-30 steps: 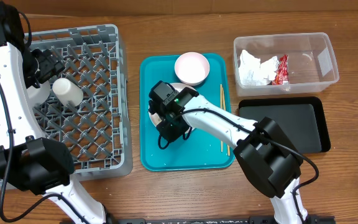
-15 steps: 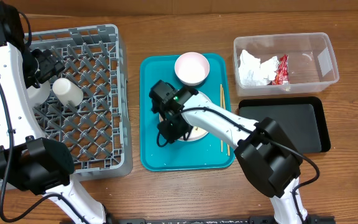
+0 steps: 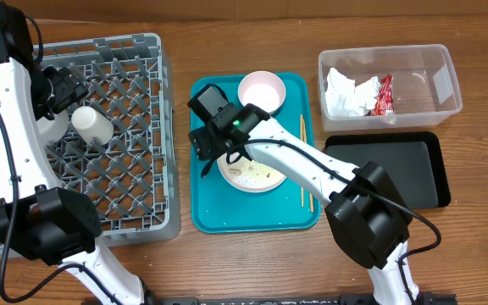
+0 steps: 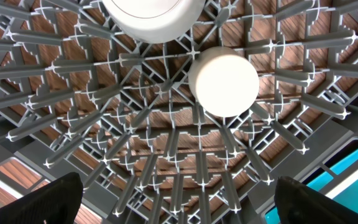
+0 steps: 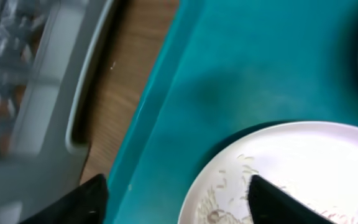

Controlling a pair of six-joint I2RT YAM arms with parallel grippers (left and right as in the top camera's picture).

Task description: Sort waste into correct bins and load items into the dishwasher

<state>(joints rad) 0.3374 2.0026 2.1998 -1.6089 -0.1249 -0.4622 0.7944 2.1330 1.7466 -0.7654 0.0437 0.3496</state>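
Your dish rack (image 3: 130,169) at left, cup (image 3: 91,124) in it, large tray (image 3: 244,212) just right of it, plate (image 3: 257,176) on it, bowl (image 3: 262,91) at its far end, chopsticks (image 3: 305,165) at its right side, tub (image 3: 418,80) far right holding napkin (image 3: 348,93) and wrapper (image 3: 385,95), shallow tray (image 3: 388,169) just nearer.

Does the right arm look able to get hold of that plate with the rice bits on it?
Probably yes. The right arm hangs just above the left rim of the plate, jaws apart and empty, with nothing between them and the rim.
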